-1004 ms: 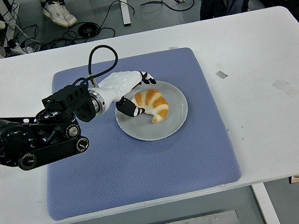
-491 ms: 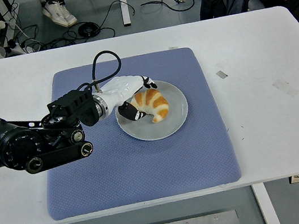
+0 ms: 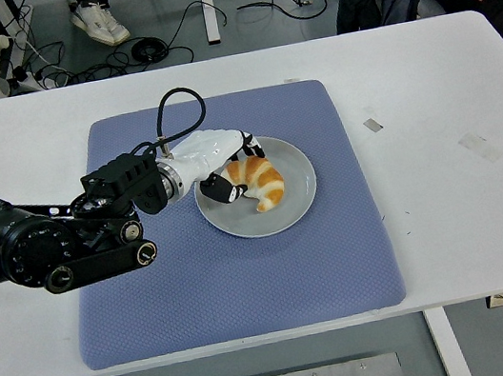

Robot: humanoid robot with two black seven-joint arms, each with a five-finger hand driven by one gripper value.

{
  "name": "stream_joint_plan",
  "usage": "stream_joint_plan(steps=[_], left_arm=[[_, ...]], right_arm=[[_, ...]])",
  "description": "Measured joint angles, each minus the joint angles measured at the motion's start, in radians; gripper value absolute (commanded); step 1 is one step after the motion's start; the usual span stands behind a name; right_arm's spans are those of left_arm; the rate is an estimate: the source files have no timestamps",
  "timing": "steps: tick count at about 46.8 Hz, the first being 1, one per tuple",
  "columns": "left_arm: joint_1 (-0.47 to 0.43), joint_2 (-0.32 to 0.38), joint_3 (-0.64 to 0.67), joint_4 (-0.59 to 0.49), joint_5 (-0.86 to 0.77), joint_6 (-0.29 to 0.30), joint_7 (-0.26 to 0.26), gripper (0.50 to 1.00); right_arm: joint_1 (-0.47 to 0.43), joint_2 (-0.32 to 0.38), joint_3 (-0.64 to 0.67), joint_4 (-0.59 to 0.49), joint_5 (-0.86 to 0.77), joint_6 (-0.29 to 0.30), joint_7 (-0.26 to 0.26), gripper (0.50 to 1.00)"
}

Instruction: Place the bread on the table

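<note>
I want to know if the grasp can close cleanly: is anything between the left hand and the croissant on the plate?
Nothing visible is. The left hand is already at the croissant, its fingers around the croissant's left end on the grey plate. No other object lies on the plate or the blue mat.

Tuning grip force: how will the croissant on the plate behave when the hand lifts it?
The croissant looks puffy, so probably light and crushable. Its curved, flat-lying shape likely won't roll on the grey plate. The left hand touches its left end, so it may pivot.
</note>
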Motion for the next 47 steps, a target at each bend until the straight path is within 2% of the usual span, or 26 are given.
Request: stream_joint_plan(steps=[8, 14, 15, 33, 47], left_arm=[[0.000, 0.000, 0.000, 0.000, 0.000, 0.000, -0.001, 0.539], [0.000, 0.000, 0.000, 0.000, 0.000, 0.001, -0.002, 0.521], [0.000, 0.000, 0.000, 0.000, 0.000, 0.001, -0.002, 0.500], [-0.003, 0.007, -0.002, 0.004, -0.022, -0.019, -0.027, 0.500], [-0.019, 0.050, -0.039, 0.006, -0.072, -0.020, -0.027, 0.500]], right_arm=[[0.000, 0.000, 0.000, 0.000, 0.000, 0.000, 0.000, 1.000], [0.000, 0.000, 0.000, 0.000, 0.000, 0.000, 0.000, 1.000], [0.000, 0.000, 0.000, 0.000, 0.000, 0.000, -0.001, 1.000], [0.000, 0.000, 0.000, 0.000, 0.000, 0.000, 0.000, 1.000], [0.000, 0.000, 0.000, 0.000, 0.000, 0.000, 0.000, 1.000]])
